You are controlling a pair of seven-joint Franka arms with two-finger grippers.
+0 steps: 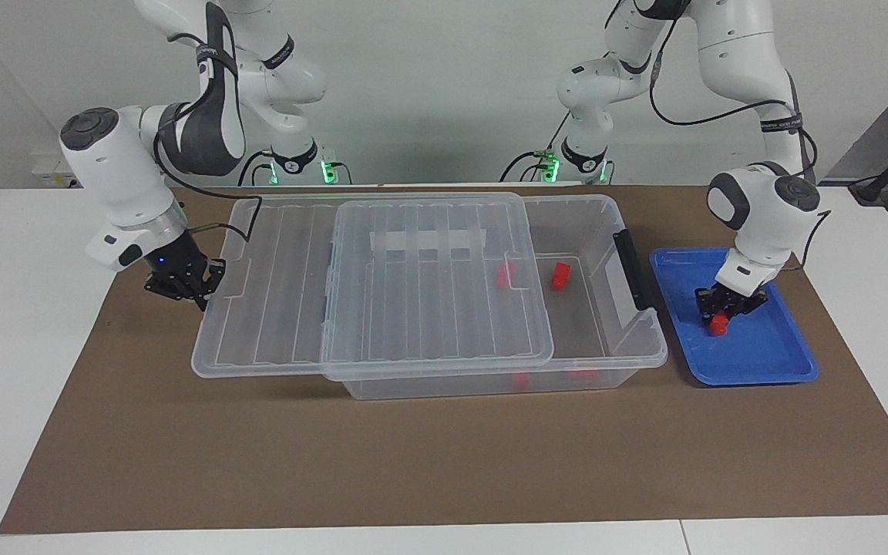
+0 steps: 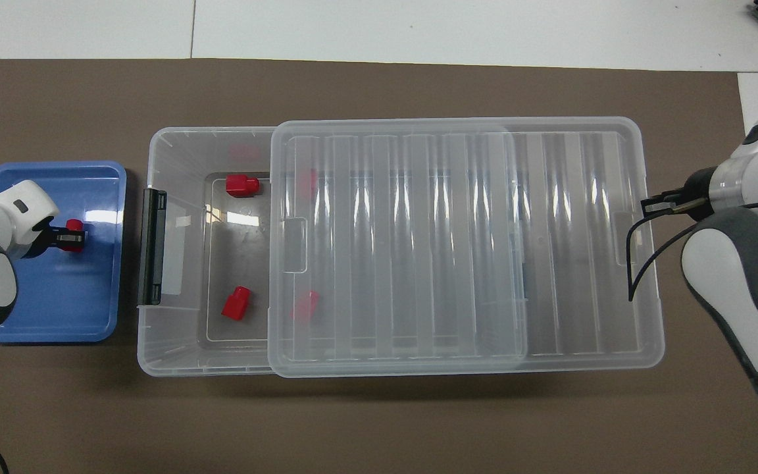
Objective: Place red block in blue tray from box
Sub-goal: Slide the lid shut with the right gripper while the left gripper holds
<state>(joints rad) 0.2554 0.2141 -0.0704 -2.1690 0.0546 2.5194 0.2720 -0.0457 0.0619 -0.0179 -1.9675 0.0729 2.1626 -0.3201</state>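
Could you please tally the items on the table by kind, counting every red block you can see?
Red blocks: 5. One is in the left gripper, two lie uncovered in the box, and two lie under the lid.
Blue tray: 1
Clear box: 1
Clear lid: 1
Total: 8

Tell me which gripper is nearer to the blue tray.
Left. The left gripper is over the blue tray, shut on a red block; the right gripper is at the lid's end.
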